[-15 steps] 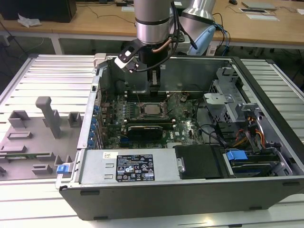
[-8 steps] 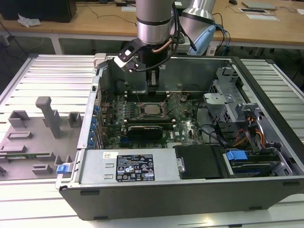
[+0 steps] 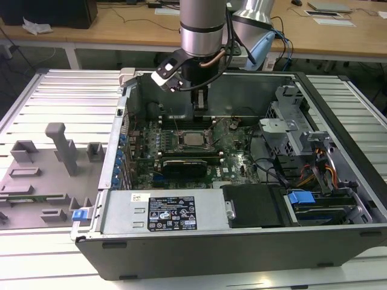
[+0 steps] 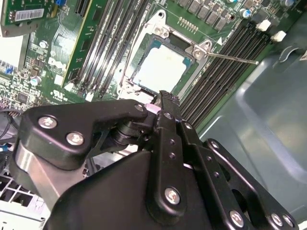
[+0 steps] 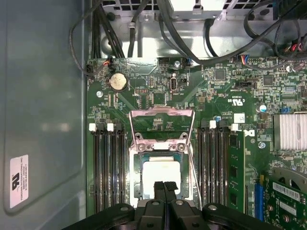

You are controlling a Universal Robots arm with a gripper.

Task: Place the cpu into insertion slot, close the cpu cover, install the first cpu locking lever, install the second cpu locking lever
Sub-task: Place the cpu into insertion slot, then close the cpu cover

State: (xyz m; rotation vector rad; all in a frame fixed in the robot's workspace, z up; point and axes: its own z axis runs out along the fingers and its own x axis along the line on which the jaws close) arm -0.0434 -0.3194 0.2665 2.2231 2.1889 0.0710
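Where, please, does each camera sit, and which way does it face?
Exterior view: off the arm, looking down into the computer case; the arm shows.
First wrist view: on the arm, facing straight onto the motherboard; the gripper shows.
Second wrist view: on the arm, slanting past the gripper.
Both wrist views share the cpu.

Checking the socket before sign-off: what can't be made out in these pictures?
1. First wrist view: the pincer covers one edge of the cpu, so its seating cannot be judged.
2. Second wrist view: the pincer's linkage hides one corner of the cpu.
3. Exterior view: the arm blocks the motherboard beyond the cpu; the locking lever, plain in the second wrist view, is too thin to trace here.
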